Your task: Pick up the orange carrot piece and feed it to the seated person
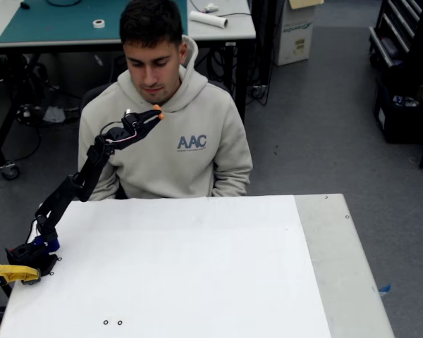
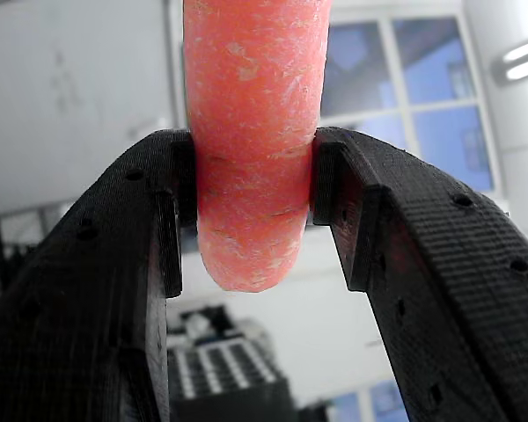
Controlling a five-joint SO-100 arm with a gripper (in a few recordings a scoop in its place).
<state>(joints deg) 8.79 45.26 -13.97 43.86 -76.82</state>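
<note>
You are well into this one. The pick-up is done: in the wrist view the gripper (image 2: 253, 220) is pinching the orange carrot piece (image 2: 253, 141) between its two black pads, one pressing on each side, with the rounded lower end of the piece hanging just below the pads and the rest running up past the top edge. The grip is looking square, with no visible tilt of the stick between the pads.

In the fixed view the arm is reaching up from its base at about 8 o'clock on the white table (image 1: 197, 267), and the gripper (image 1: 154, 115) is pointing toward 1 o'clock, carrying the orange carrot piece (image 1: 158, 111) as a small orange tip at its end. That tip is sitting in front of the seated person (image 1: 176, 148), below the chin and slightly toward 3 o'clock of it, near the face but apart from it. The person is looking down toward it.

What is left, as I judge it, is the feeding itself: you are needing to bring the tip up toward 12 o'clock and a little toward 9 o'clock to reach the mouth, slowly, since the face is close.

As for containers, a cardboard box (image 1: 296, 32) is standing on the floor at about 1 o'clock, behind the person; I cannot tell what it is holding.
</note>
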